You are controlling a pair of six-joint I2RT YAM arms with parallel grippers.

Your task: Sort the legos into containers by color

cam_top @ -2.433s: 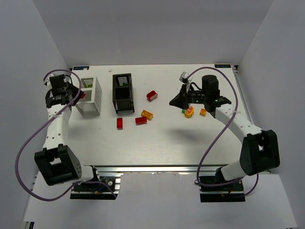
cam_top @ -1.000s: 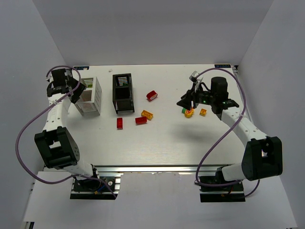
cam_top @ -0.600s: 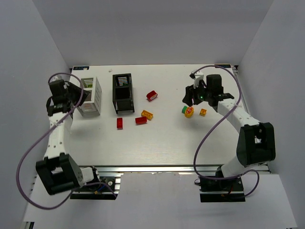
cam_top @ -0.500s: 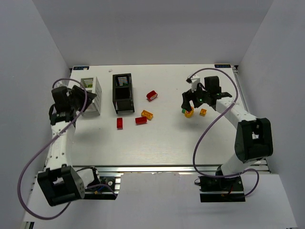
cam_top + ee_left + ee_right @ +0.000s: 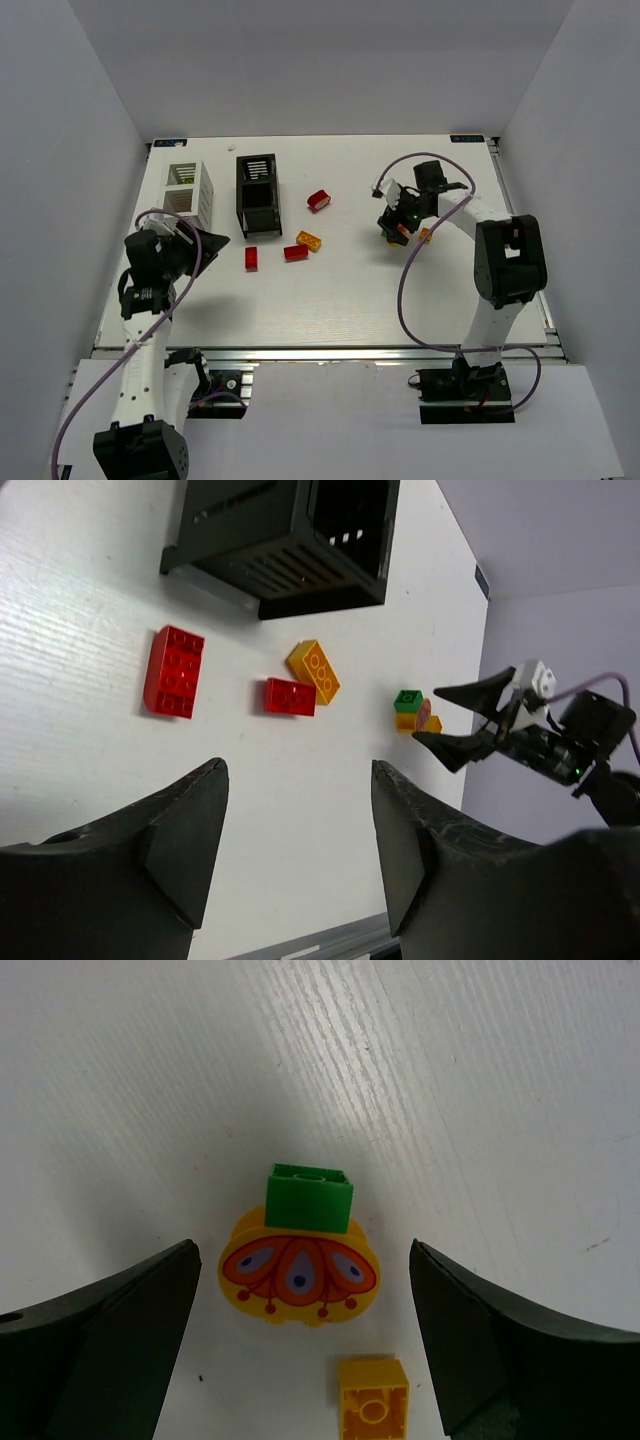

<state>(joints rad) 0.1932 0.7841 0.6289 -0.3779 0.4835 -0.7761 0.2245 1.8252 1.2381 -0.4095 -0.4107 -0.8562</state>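
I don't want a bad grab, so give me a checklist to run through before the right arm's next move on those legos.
1. Right tool open: ok.
2. Right tool empty: ok.
3. Single piece between its fingers: not ok; green brick, round yellow-orange piece and small yellow brick all lie there.
4. Green brick separate from that round piece: cannot tell; they meet.
5. Left tool open, empty: ok.
6. Black bin, white bin upright: ok.
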